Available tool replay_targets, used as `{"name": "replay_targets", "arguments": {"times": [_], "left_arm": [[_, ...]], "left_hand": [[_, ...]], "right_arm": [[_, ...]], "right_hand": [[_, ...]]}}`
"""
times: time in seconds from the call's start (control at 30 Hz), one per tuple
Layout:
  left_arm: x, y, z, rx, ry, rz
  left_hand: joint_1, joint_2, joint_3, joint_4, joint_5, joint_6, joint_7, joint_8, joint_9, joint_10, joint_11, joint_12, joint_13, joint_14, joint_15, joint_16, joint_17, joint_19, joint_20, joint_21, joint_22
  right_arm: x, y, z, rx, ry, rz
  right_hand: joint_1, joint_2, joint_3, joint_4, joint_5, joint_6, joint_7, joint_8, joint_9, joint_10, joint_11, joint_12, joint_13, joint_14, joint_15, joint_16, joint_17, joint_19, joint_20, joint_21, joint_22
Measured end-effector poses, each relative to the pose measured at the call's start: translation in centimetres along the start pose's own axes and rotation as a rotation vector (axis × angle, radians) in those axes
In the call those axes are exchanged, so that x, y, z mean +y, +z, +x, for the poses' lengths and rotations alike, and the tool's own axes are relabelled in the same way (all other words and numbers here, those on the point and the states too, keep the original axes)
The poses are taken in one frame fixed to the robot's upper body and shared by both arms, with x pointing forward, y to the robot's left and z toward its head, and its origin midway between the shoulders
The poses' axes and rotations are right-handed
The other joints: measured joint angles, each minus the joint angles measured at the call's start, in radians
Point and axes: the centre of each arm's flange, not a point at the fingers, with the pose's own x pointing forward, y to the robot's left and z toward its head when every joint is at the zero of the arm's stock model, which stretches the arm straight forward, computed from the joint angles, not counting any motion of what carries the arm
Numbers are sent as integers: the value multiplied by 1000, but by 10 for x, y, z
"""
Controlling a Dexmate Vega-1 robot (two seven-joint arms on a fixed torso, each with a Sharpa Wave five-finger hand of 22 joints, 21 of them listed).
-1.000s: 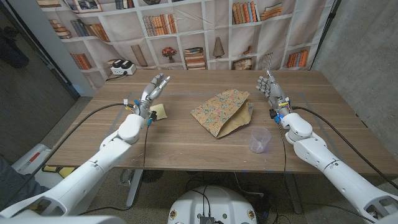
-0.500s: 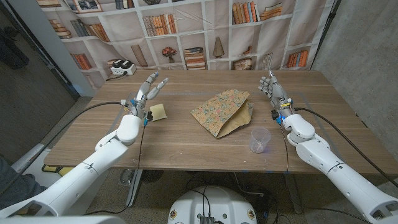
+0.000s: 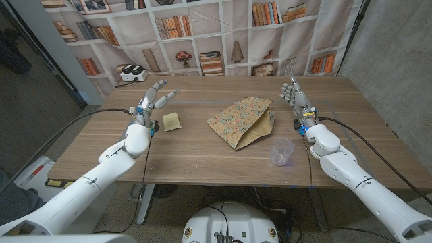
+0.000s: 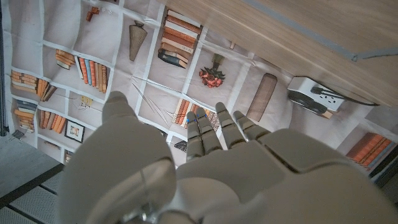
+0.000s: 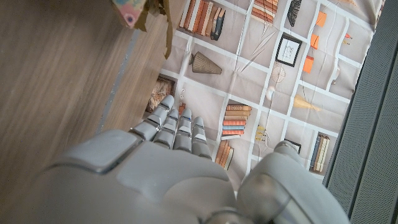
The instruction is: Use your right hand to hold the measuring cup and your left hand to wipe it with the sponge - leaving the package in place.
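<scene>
A clear plastic measuring cup [image 3: 282, 152] stands upright near the table's front edge, right of centre. A yellow sponge [image 3: 172, 121] lies on the left part of the table. My left hand [image 3: 152, 101] is raised just left of and behind the sponge, fingers spread, holding nothing; its palm side shows in the left wrist view. My right hand [image 3: 295, 98] is held up behind and to the right of the cup, well apart from it, fingers extended and empty; its palm side shows in the right wrist view.
A flowered paper package [image 3: 241, 120] lies mid-table between sponge and cup; its corner [image 5: 140, 9] shows in the right wrist view. A white device [image 3: 131, 73] sits at the table's far left corner. A bookshelf backdrop hangs behind the table [image 3: 202, 158].
My left hand has drifted left and back, uncovering the sponge it was over. My right hand has barely moved. Cup, sponge and package have stayed put.
</scene>
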Motion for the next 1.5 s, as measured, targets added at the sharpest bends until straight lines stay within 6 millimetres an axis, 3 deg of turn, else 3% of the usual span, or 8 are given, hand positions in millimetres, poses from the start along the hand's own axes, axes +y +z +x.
{"name": "replay_targets", "arguments": {"times": [0.43, 0.53, 0.67, 0.7, 1.0, 1.03, 1.27, 1.5], "left_arm": [[3, -8, -1, 81, 29, 171], [1, 6, 1, 70, 14, 219], [4, -7, 0, 132, 9, 300], [0, 10, 2, 97, -4, 310], [6, 0, 3, 169, -9, 436], [2, 13, 5, 139, -20, 452], [3, 20, 8, 149, -46, 524], [5, 27, 14, 158, -94, 610]], "left_hand": [[30, -1, -8, -8, 0, 77, -8, 4, 0, 72, -11, 0, 0, 54, -4, 0, 3, -2, 1, -8, 5], [34, 3, -8, -8, 0, 96, -6, 8, 0, 88, -17, 0, 0, 54, -4, -8, 3, -6, -2, -8, 5], [34, 3, -13, -12, 0, 123, -1, 8, 0, 114, -15, 0, 0, 78, -3, -8, 3, 14, -4, -3, 9], [34, 3, -13, -12, 0, 128, -3, 8, 0, 117, -17, 0, 0, 78, -3, -8, 3, 14, -4, -3, 10], [60, 2, -14, -22, 0, 181, -8, 8, -1, 163, -27, -4, 0, 53, -2, -29, 3, -26, 0, -18, 7], [70, -1, -16, -25, 0, 187, -8, 8, -2, 168, -29, -5, 0, 47, -2, -29, 3, -31, -2, -18, 7], [79, -3, -19, -33, 8, 234, -15, 15, -3, 212, -40, -8, 0, 59, -2, -29, 2, -35, 2, -18, 7], [87, -12, -32, -31, 7, 272, -38, 15, -3, 234, -16, -13, 0, 66, -2, -29, 3, -35, 2, -18, 7]], "right_arm": [[5, 3, -5, -13, 1, 9], [2, 7, -9, -21, -8, 6], [-1, 12, -12, -29, -8, 2], [-2, 12, -12, -28, -17, 3], [-7, 18, -16, -32, -20, -4], [-8, 17, -16, -21, -27, 0], [-9, 17, -16, -16, -31, 2], [-10, 16, -15, -14, -38, 7]], "right_hand": [[0, 0, 0, 0, 0, 3, 3, 0, 0, 0, 0, 0, 0, 5, 5, 0, 0, 7, 7, -5, 0], [0, 0, 0, 0, 0, 3, 3, 0, 0, 4, 4, 0, 0, 5, 5, 0, 0, 7, 7, -5, 0], [0, 0, -4, 4, 0, 3, 3, 0, 0, 6, 2, 0, 0, 10, 1, 0, 0, 7, 7, -5, 0], [0, 0, -4, 4, 0, 5, 1, 0, 0, 7, 0, 0, 0, 10, 1, 0, 0, 7, 7, -5, 0], [0, 0, -4, 4, 0, 9, -2, 0, 0, 7, 0, 0, 0, 15, 6, 0, 0, 13, 2, -11, 0], [0, 0, -4, 4, 0, 9, -2, 0, 0, 7, 0, 0, 0, 15, 6, 0, 0, 13, 2, -11, 0], [0, 0, -4, 4, 0, 9, -2, 0, 0, 11, 4, 0, 0, 18, 3, 0, 0, 12, 2, -15, 0], [0, 0, -10, -1, 0, 16, 1, 0, 0, 10, 4, 0, 0, 18, 3, 0, 0, 12, 2, -19, 0]]}}
